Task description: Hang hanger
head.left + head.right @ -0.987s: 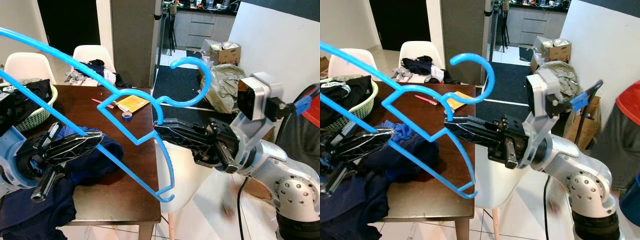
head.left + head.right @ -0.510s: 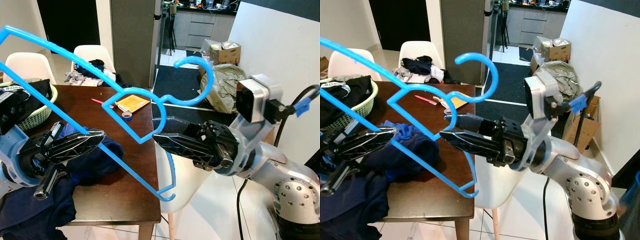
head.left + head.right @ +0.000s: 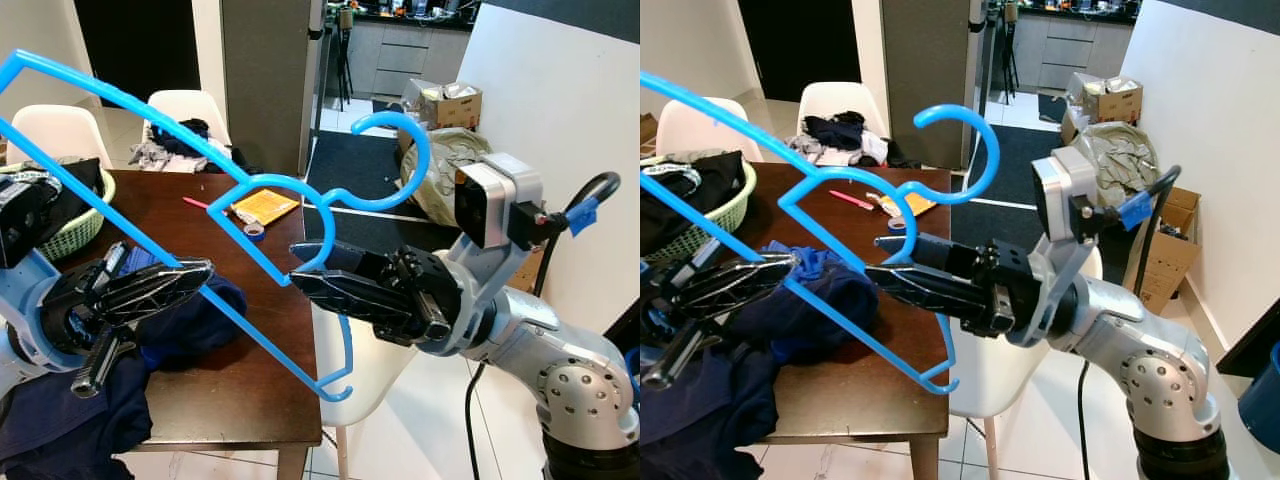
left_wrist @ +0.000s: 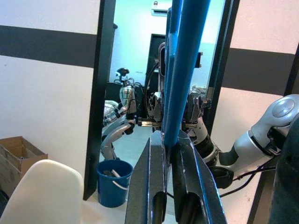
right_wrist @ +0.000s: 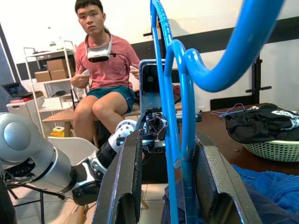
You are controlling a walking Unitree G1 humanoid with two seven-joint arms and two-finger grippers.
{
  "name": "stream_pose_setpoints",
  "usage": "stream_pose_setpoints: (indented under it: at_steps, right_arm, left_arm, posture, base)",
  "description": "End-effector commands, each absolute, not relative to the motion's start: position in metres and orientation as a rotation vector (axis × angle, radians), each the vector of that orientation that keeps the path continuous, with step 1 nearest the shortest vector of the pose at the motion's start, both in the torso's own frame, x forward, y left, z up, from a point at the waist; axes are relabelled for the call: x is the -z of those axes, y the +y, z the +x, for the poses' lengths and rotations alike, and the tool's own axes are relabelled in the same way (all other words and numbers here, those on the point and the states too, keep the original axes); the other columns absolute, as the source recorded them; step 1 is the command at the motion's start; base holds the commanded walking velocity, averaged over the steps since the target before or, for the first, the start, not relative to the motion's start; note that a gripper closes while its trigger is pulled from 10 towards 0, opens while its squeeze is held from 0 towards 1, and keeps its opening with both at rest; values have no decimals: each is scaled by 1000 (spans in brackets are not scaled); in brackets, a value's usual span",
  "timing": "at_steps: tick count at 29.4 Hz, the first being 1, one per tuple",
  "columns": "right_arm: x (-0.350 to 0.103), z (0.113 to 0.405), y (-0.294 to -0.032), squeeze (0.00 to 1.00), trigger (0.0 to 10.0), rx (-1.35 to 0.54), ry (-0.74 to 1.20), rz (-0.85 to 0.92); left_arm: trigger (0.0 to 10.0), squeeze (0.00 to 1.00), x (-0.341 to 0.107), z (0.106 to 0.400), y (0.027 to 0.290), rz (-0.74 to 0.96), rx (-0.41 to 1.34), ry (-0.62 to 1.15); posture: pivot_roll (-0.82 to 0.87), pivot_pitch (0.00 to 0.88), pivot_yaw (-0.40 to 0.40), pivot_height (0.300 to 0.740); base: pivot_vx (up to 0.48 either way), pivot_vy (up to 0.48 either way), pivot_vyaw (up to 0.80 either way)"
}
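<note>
Dark clothes (image 3: 190, 310) on brown table (image 3: 250, 370)

A dark brown wooden table (image 3: 255, 375) stood on a pale tiled floor (image 3: 405, 445). At its far left edge sat a light green woven basket (image 3: 82, 232) heaped with dark clothing. A mound of navy and blue garments (image 3: 170, 330) covered the near left part of the tabletop and spilled over the near edge. Toward the far right corner lay a yellow packet (image 3: 264, 206), with a small blue tape roll (image 3: 254, 231) just beside it on its nearer side, and a thin red pen (image 3: 197, 203) a little further left. The near right corner of the table was bare wood.
</note>
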State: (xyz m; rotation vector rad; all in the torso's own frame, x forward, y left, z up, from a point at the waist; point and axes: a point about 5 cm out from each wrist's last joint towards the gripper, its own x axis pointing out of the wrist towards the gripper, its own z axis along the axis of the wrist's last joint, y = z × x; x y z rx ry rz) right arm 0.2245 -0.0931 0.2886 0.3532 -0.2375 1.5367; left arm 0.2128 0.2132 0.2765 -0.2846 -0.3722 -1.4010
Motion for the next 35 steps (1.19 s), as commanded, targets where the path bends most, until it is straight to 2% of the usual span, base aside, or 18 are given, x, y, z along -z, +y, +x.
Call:
stream_pose_setpoints:
  at_steps: [1, 13, 14, 16, 17, 32, 33, 34, 35]
  right_arm:
    - [-290, 222, -89, 0, 10000, -1545, -240, 339]
    - [-293, 229, -81, 0, 10000, -1476, -263, 361]
    - [-293, 229, -81, 0, 8549, -1478, -265, 365]
    - [-293, 229, -81, 0, 8549, -1478, -265, 365]
    - [-294, 229, -81, 0, 0, -1484, -268, 370]
    - [-295, 227, -81, 0, 0, -1506, -282, 380]
    - [-295, 227, -82, 0, 0, -1500, -279, 378]
    - [-295, 227, -82, 0, 0, -1500, -279, 378]
    - [-294, 228, -82, 0, 0, -1486, -272, 373]
  left_arm:
    - [0, 0, -277, 213, 209, -269, 1416, -368]
    - [0, 0, -276, 213, 207, -279, 1423, -373]
    - [0, 0, -276, 213, 207, -279, 1424, -373]
    - [0, 0, -276, 213, 207, -279, 1424, -373]
    - [0, 0, -276, 213, 207, -279, 1424, -374]
    - [0, 0, -276, 215, 207, -271, 1413, -378]
    - [3255, 0, -276, 219, 209, -276, 1374, -374]
    - [3255, 0, -276, 219, 209, -276, 1374, -374]
    - [10000, 984, -275, 224, 211, -289, 1327, -363]
  posture:
    - [52, 0, -57, 740]
    - [51, 0, -55, 740]
    - [49, 0, -55, 740]
    - [49, 0, -55, 740]
    - [49, 0, -55, 740]
    - [48, 0, -56, 740]
    - [48, 0, -56, 740]
    - [48, 0, -56, 740]
    - [50, 0, -55, 740]
  base:
    - [0, 0, 0]
    - [0, 0, 0]
    - [0, 0, 0]
    - [0, 0, 0]
    - [0, 0, 0]
    - [0, 0, 0]
    - [0, 0, 0]
    - [0, 0, 0]
    - [0, 0, 0]
